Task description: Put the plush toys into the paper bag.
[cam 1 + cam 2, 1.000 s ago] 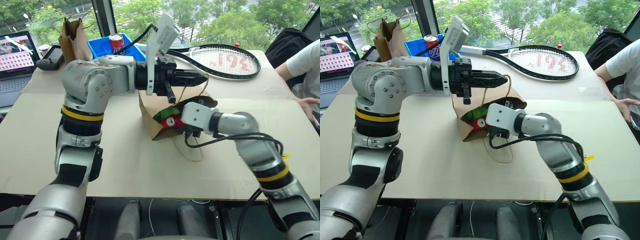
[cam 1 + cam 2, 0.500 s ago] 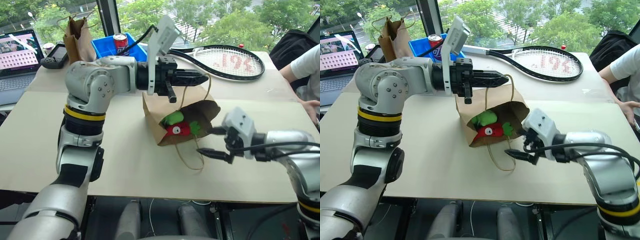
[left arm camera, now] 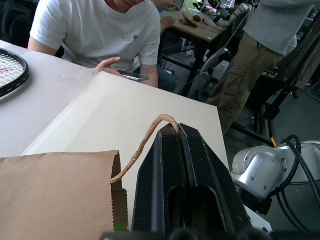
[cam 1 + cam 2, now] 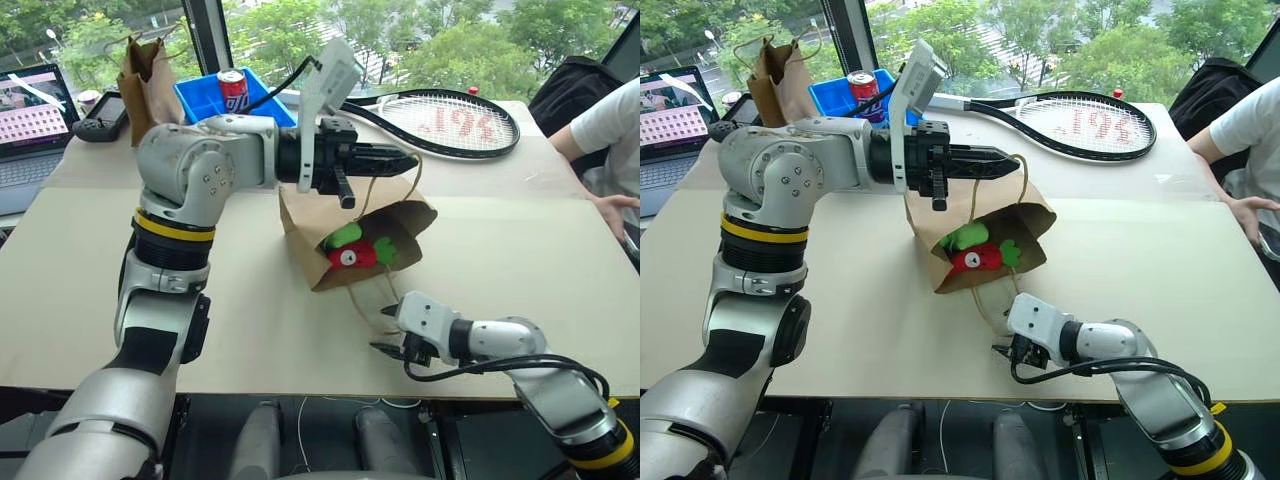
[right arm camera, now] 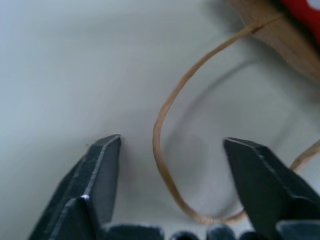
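- Evidently the right hand (image 4: 1002, 352) has withdrawn from the paper bag (image 4: 940, 262) to the table (image 4: 860, 330) at the bag's 6 o'clock, fingers apart, empty, astride the lower twine handle (image 5: 165, 150).
- Left hand (image 4: 1002, 153) stays clamped on the upper handle (image 3: 145, 142), at 12 o'clock.
- Bag contents: green toy (image 4: 964, 237), red chili (image 4: 976, 260); loading looks complete.

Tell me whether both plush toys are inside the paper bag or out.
Inside. The green plush and red chili plush lie within the open mouth of the paper bag, which the left end effector holds by its twine handle.
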Controlling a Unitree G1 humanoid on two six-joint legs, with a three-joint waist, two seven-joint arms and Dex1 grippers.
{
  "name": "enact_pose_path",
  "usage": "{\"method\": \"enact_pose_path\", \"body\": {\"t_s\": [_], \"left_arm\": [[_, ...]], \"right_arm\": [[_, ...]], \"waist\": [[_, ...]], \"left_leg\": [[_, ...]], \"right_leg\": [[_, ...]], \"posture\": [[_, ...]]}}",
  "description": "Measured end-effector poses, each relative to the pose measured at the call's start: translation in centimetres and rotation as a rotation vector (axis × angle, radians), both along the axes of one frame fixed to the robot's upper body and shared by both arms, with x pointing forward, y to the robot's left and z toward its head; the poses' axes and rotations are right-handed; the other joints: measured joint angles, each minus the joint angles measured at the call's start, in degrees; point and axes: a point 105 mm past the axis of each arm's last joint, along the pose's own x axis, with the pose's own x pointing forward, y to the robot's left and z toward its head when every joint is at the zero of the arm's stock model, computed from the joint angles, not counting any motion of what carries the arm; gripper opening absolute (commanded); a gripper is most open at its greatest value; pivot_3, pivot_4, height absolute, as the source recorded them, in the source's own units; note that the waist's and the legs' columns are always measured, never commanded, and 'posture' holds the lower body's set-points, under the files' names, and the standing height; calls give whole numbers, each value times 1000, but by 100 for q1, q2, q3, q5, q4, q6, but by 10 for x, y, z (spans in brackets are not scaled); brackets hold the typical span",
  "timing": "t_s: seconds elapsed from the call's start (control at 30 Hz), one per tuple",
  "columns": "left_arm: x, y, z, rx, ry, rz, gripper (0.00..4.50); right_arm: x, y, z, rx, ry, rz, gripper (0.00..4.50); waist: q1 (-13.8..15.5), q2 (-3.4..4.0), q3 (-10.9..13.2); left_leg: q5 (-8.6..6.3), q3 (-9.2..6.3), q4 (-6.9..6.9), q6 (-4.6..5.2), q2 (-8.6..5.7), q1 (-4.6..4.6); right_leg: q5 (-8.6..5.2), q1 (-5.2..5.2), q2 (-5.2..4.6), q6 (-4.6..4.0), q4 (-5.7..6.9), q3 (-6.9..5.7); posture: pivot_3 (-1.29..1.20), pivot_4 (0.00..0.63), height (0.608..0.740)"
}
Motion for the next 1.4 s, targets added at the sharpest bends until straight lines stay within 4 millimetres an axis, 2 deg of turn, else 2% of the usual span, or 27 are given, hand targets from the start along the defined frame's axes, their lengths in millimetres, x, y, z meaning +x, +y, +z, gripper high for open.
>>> {"method": "enact_pose_path", "body": {"t_s": [0.07,0.2,0.3,0.43,0.57,0.67,0.83,1.07,1.17,1.4], "left_arm": [[0,0,0,0,0,1,0],[1,1,0,2,-2,6,0],[2,2,1,2,-3,15,0],[3,3,1,1,-6,33,0],[10,10,9,-21,-25,86,0],[17,15,21,-53,-67,130,0],[28,25,24,-57,-89,193,0],[29,28,25,-54,-95,204,0],[29,30,26,-51,-98,214,0],[29,52,33,-31,-128,273,0]], "right_arm": [[-1,0,-1,5,-8,9,1356],[0,-8,0,51,55,-28,57],[7,-16,18,106,62,-45,57],[12,-17,78,250,2,18,57],[17,-16,142,269,-157,106,57],[22,-12,174,247,-258,141,57],[29,-2,191,228,-295,187,57],[26,-1,205,203,-333,211,57],[28,-6,212,171,-365,197,57],[34,-22,234,129,-462,169,57]], "waist": [[6,0,0],[12,0,0],[12,0,0],[-4,1,1],[3,1,1],[10,1,1],[19,1,2],[26,2,2],[21,3,2],[-7,7,5]], "left_leg": [[1,0,2,-1,-1,1],[4,0,4,-2,-2,-1],[4,0,4,-2,-1,-1],[4,-1,-2,-2,-1,-1],[4,-2,-4,-1,0,-1],[4,-1,-7,-2,-1,-1],[4,1,-11,-2,-2,-7],[4,0,-11,-1,-2,-11],[4,1,-9,-2,-2,-10],[4,3,-13,-2,-1,-9]], "right_leg": [[0,2,0,0,0,0],[2,3,-1,1,0,1],[4,2,-1,-2,0,1],[9,1,0,-10,1,2],[9,-1,-1,-10,-1,0],[9,0,-2,-10,-5,0],[9,-6,-3,-10,-5,0],[9,-9,-4,-11,-4,-2],[9,-9,-4,-11,-3,-2],[10,-12,-4,-12,-2,0]], "posture": [[0,150,740],[0,150,740],[0,150,740],[0,150,740],[0,150,740],[0,150,740],[0,150,740],[0,150,740],[0,150,740],[0,150,740]]}}
